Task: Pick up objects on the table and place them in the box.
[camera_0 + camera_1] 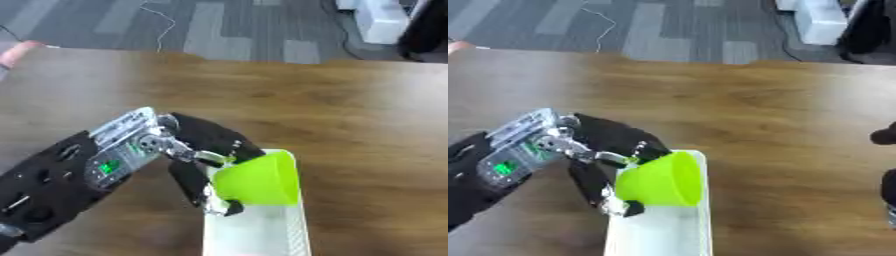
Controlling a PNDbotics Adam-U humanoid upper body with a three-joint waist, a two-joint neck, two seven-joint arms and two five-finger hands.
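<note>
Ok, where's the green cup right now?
The green cup is low in both views, near the centre line, held on its side in the left hand over the far end of the white box.

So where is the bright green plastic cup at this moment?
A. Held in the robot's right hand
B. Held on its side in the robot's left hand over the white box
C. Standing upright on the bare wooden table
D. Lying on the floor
B: the left hand curls round the bright green plastic cup, tipped sideways above the white box.

Lime-green cup (259, 181); white box (256, 234); black hand (206, 150); brown wood-grain table (350, 110).
</note>
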